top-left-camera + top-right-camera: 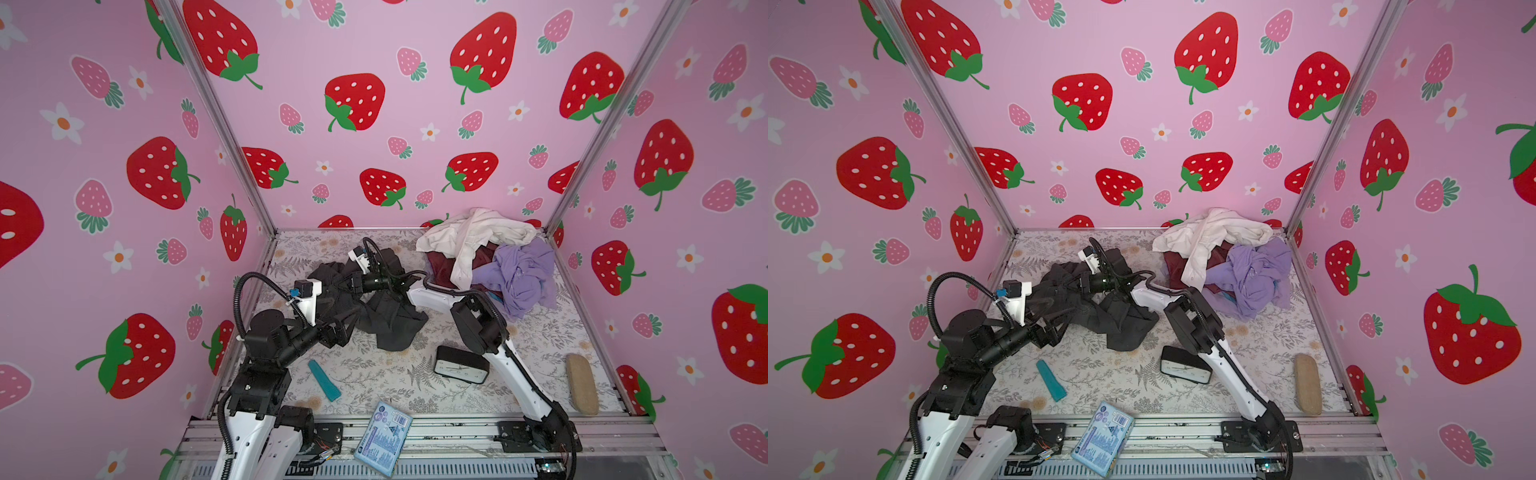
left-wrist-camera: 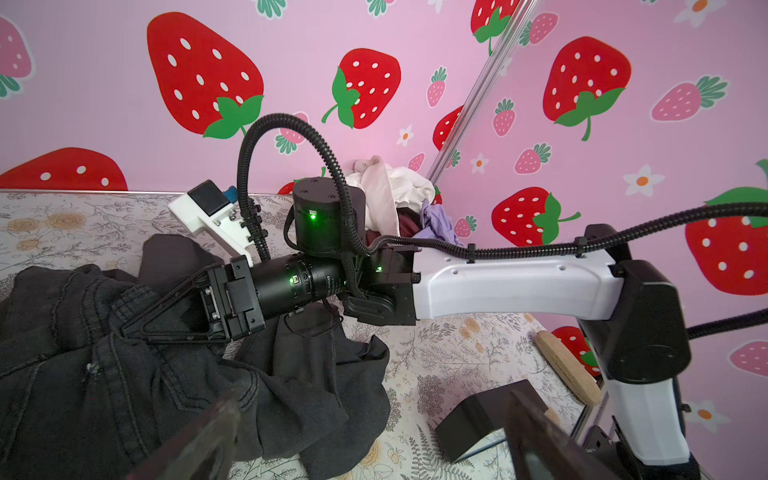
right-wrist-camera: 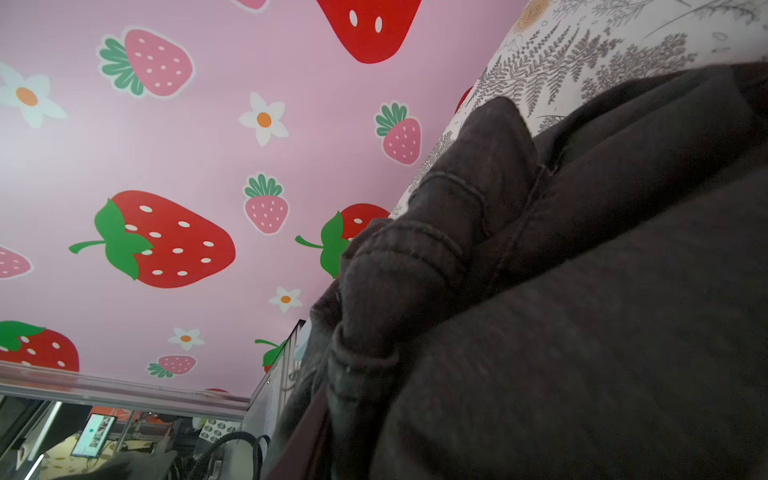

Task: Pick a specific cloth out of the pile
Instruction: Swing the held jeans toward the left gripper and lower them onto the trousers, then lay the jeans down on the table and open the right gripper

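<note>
The cloth (image 1: 395,324), a dark charcoal trouser-like garment with seams, lies crumpled at the table's middle-left, apart from the pile (image 1: 490,257) in the back right corner. My right gripper (image 1: 338,286) reaches across and rests on the cloth's upper folds. In the left wrist view its fingers (image 2: 166,316) touch the fabric, but their gap is unclear. The cloth (image 3: 582,332) fills the lower right of the right wrist view. My left gripper (image 2: 365,449) is open, its fingers (image 2: 199,440) wide apart well above the cloth's (image 2: 124,395) near edge, holding nothing.
The pile holds a white shirt (image 1: 478,232), a maroon piece (image 1: 440,266) and a lavender garment (image 1: 523,270). A black clock (image 1: 461,365) stands near the right arm. A teal bar (image 1: 324,380), a tan brush (image 1: 582,384) and a blue packet (image 1: 384,440) lie towards the front.
</note>
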`<state>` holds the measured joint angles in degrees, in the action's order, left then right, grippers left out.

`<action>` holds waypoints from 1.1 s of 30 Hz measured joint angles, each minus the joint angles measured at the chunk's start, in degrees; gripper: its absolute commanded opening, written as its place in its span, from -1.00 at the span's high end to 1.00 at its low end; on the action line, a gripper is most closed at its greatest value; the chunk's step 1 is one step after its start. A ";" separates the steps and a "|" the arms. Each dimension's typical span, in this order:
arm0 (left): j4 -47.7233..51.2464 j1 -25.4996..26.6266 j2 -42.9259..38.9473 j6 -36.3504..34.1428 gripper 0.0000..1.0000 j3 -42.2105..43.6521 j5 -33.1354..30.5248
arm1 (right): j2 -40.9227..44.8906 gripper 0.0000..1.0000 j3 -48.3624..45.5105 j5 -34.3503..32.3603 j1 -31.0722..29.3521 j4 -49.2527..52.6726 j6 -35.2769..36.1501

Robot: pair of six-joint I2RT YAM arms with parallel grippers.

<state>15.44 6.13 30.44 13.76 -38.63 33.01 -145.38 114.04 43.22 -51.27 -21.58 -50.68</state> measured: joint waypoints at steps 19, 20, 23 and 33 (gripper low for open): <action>-0.04 0.00 -0.35 -0.02 -0.99 0.00 0.07 | 28.85 -0.39 -8.41 -16.31 2.16 33.57 24.48; -0.07 0.00 -0.46 -0.02 -0.99 0.00 0.09 | 29.77 -0.38 -10.05 -17.68 2.62 35.43 25.40; -0.20 0.00 -0.50 -0.02 -0.98 0.00 0.17 | 30.16 -0.33 -13.11 -21.51 3.50 41.35 28.39; -0.20 0.00 -0.42 -0.02 -0.99 0.00 0.20 | 30.25 -0.51 -21.66 -26.75 5.31 51.91 33.05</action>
<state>15.25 6.13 30.02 13.74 -38.63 33.21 -115.13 92.38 16.47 -45.95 30.33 -17.63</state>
